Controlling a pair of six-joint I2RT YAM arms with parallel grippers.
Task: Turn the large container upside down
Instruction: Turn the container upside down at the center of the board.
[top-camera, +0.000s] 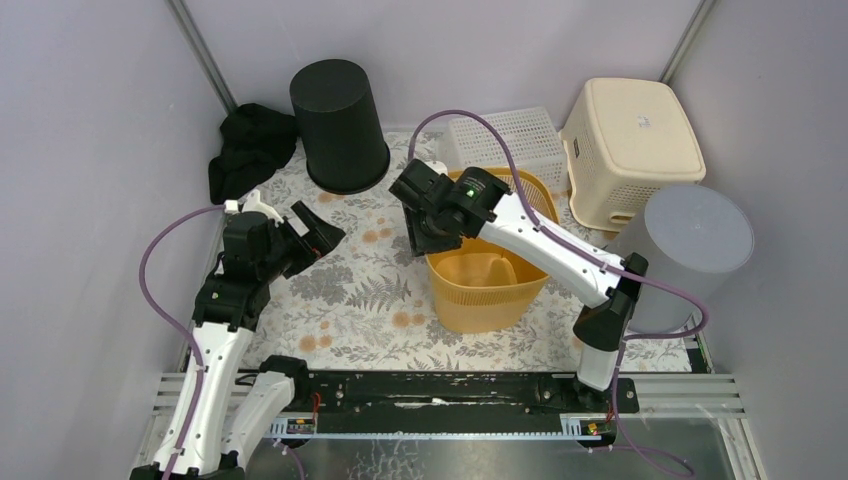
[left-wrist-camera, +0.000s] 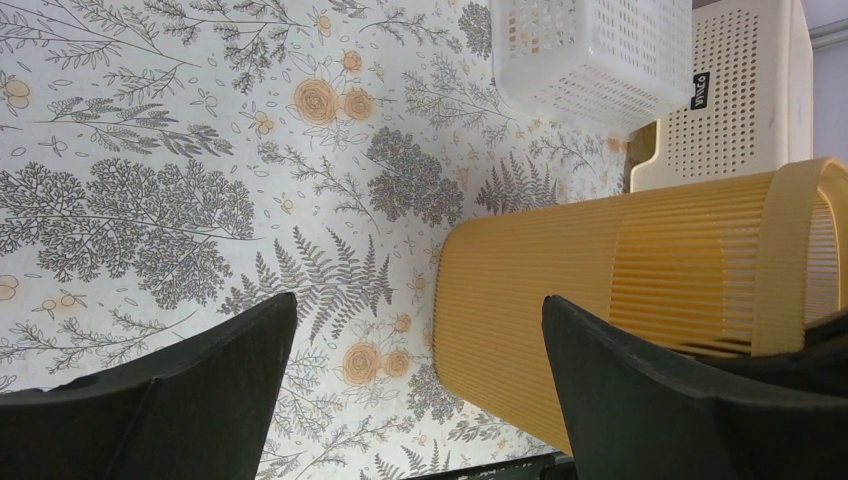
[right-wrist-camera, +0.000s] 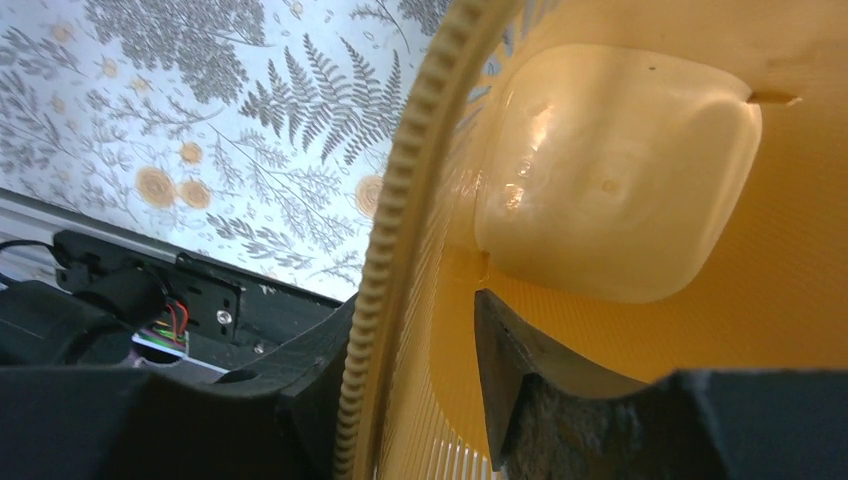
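The large container is a yellow slatted basket (top-camera: 485, 290) standing upright, mouth up, on the floral table, right of centre. My right gripper (top-camera: 432, 235) hangs over its left rim. In the right wrist view its jaws (right-wrist-camera: 415, 305) straddle the toothed rim (right-wrist-camera: 400, 200): one finger outside against the rim, the other inside, a little off the wall. My left gripper (top-camera: 318, 240) hovers wide open left of the basket. In the left wrist view the basket's side wall (left-wrist-camera: 600, 290) lies ahead of the open, empty jaws (left-wrist-camera: 420, 300).
An upturned black bin (top-camera: 340, 125) and a black cloth (top-camera: 250, 150) sit at the back left. A white mesh basket (top-camera: 505, 140) and an upturned cream basket (top-camera: 630, 140) crowd the back right, with an upturned grey bin (top-camera: 690, 240) in front of the cream basket. A black rail (top-camera: 430, 390) runs along the near edge.
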